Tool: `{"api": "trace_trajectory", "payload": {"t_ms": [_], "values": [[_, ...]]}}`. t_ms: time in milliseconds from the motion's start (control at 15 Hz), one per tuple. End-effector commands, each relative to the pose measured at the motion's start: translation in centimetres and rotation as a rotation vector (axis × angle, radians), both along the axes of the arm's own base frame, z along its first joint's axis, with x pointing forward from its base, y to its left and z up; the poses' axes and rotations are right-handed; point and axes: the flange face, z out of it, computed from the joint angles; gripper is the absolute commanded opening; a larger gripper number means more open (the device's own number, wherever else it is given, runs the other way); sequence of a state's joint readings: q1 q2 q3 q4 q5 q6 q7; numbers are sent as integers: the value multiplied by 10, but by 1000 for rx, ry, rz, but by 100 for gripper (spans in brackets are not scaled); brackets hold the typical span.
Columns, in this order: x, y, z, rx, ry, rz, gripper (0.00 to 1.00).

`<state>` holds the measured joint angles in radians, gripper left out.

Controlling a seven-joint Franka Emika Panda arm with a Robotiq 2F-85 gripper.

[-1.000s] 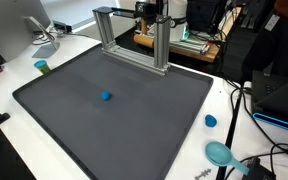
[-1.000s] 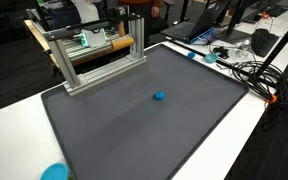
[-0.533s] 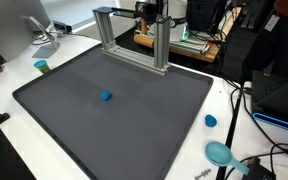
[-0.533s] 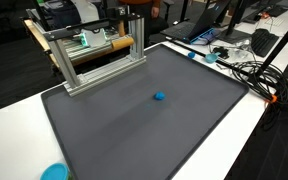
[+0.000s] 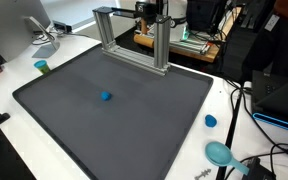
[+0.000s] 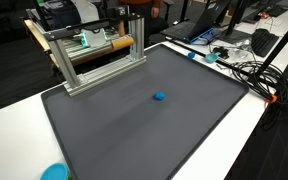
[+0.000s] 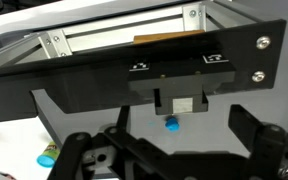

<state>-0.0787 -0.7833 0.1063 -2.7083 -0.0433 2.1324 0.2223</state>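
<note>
Presently I am holding my gripper [image 7: 167, 150] high behind the silver aluminium-profile frame [image 5: 165, 45], with its two black fingers spread wide and nothing between them. I judge that this high station is letting the wrist camera look under the crossbar and across part of the surface. Item one: a small blue rounded piece [image 5: 105, 97] is lying alone near the middle of the dark grey rectangular mat [image 5: 134, 125], well apart from my fingers. It is showing straight ahead in the wrist view [image 7: 171, 124]. Item two: the mat is covering most of the white tabletop [image 5: 74, 45], likely giving small things a plain, non-slip bed. Item three: a small teal cylinder [image 5: 42, 67] is standing off the mat on one side. Item four: a blue round cap [image 5: 210, 121] and a teal scoop [image 5: 220, 153] are resting off the mat on the opposite side.
</note>
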Motion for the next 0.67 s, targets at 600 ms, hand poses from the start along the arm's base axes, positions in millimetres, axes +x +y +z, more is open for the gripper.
{"api": "trace_trajectory", "payload": {"t_ms": [600], "values": [[21, -7, -32, 20, 81, 9, 100]]}}
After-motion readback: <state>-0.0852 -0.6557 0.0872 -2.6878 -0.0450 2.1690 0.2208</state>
